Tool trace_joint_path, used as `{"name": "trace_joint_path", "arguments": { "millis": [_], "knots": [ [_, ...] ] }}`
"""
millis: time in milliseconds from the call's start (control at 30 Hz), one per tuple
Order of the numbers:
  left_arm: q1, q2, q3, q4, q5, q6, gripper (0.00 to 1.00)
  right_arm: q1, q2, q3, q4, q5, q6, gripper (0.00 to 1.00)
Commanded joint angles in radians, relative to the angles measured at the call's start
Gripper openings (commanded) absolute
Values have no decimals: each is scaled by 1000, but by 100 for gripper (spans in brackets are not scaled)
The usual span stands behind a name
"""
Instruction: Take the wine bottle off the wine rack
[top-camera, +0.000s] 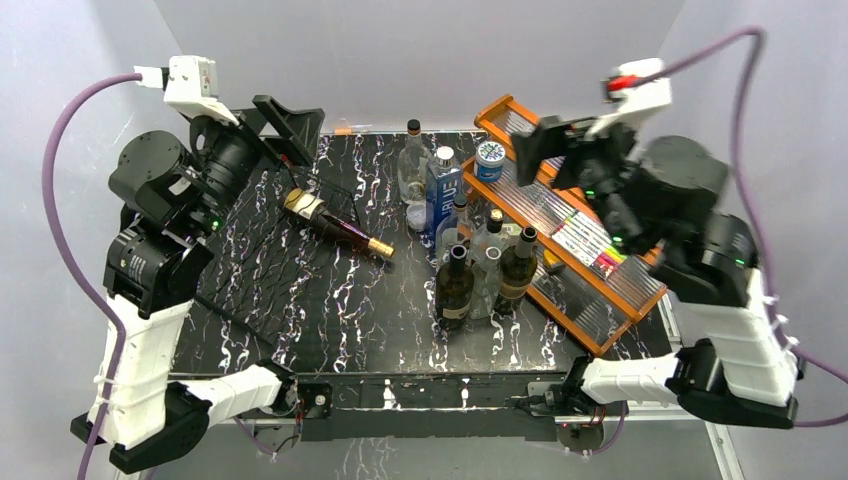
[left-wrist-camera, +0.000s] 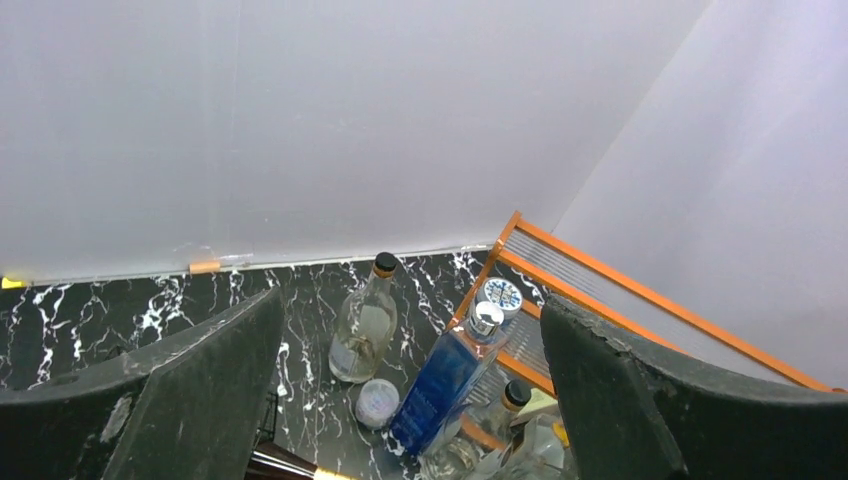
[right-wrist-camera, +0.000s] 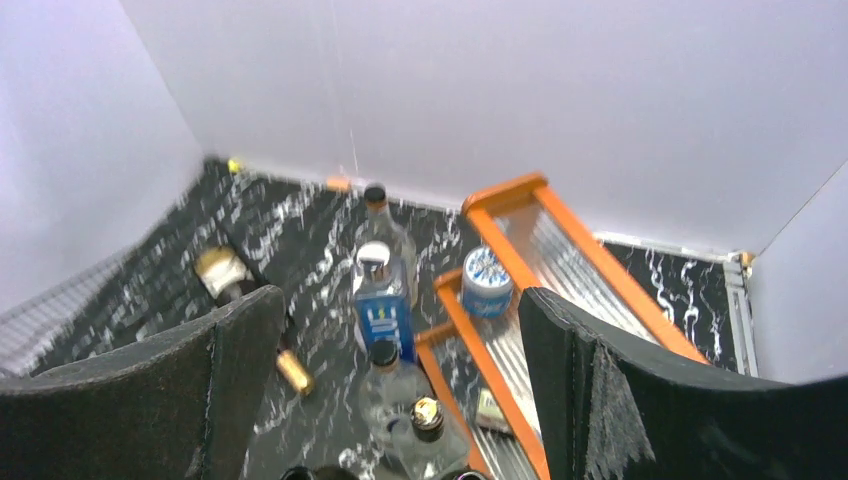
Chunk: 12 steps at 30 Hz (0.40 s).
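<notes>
The wine bottle (top-camera: 335, 226), dark red with a gold cap and a pale gold label, lies on its side at the table's back left. Thin black wires of the wine rack (top-camera: 330, 187) show around it, hard to make out against the dark marble. My left gripper (top-camera: 298, 132) is open and empty, raised above and behind the bottle. Its wrist view shows only the bottle's neck (left-wrist-camera: 285, 464) at the bottom edge. My right gripper (top-camera: 537, 150) is open and empty, raised over the orange shelf. The right wrist view shows the bottle (right-wrist-camera: 225, 272) at the left.
An orange wood-framed shelf (top-camera: 590, 262) with ribbed clear panels stands at the right, with a blue-lidded jar (top-camera: 490, 160) on it. Several upright bottles cluster at mid-table: a blue one (top-camera: 441, 190), several clear ones (top-camera: 412, 160) and dark ones (top-camera: 455, 285).
</notes>
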Motion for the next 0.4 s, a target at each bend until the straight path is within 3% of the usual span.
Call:
{"name": "trace_joint_path", "arguments": {
  "millis": [0,367],
  "knots": [
    [4,-14,2,65,17,24,98,0,-74,39,118,52,-50,98],
    [4,-23,-59,116,-12,-12,98,-1,-113,-71,174,15,-82,98]
  ]
}}
